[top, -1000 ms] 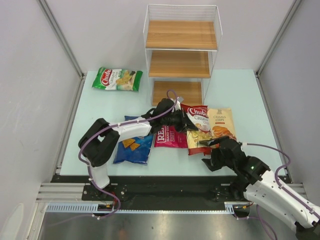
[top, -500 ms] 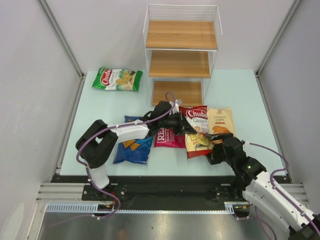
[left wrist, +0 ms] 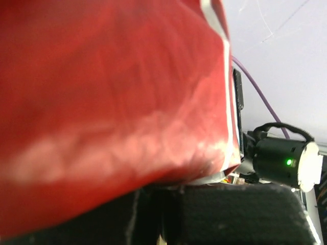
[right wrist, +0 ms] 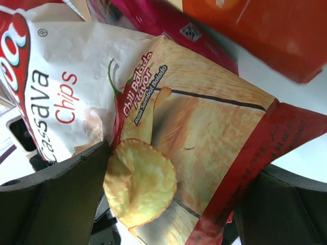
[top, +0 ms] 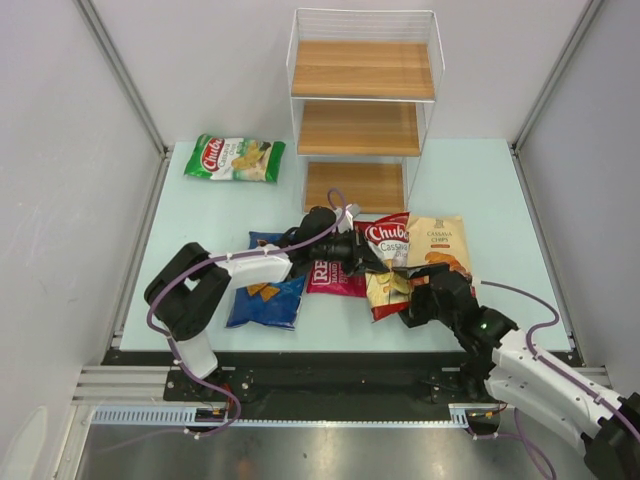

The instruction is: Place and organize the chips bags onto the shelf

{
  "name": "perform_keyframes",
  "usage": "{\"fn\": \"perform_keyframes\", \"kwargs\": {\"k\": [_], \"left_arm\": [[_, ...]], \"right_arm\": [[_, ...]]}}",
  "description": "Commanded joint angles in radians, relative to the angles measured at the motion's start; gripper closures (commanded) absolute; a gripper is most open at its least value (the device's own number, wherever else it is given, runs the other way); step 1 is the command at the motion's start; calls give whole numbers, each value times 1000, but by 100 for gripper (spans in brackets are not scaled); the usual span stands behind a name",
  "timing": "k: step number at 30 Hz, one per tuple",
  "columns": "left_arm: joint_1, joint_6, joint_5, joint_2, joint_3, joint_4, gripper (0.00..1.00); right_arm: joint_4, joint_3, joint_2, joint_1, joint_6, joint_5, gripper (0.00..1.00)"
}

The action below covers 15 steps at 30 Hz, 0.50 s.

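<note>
The red Chuba cassava bag [top: 392,250] is tilted up off the table in front of the shelf [top: 362,100]. My left gripper [top: 362,250] is shut on its upper left edge; the bag fills the left wrist view [left wrist: 102,92] above the closed fingers [left wrist: 230,214]. My right gripper [top: 412,300] is open, and its fingers [right wrist: 51,199] straddle the bag's lower end [right wrist: 204,127]. The pink Real bag [top: 335,278], blue Doritos bag [top: 265,295] and orange-and-cream bag [top: 438,242] lie flat nearby. The green Chuba bag [top: 235,158] lies at the far left.
The shelf's three wooden boards are bare. The pink bag [right wrist: 168,25] lies just beyond the red bag in the right wrist view. The right arm's wrist [left wrist: 286,163] shows past the red bag. Grey walls flank the table.
My left gripper has drawn the red bag's top leftward, so the bag has crumpled and tilted. My right gripper has moved left onto the bag's lower end.
</note>
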Motion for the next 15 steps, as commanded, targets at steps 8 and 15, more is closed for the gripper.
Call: {"fn": "perform_keyframes", "kwargs": {"k": [8,15], "left_arm": [[19,-119,59,8,49,129,100],[21,-115,-20,-7,54,108,100]], "right_arm": [[119,15,-31,172,218,133,6],[132,59,42,232,304,164,7]]}}
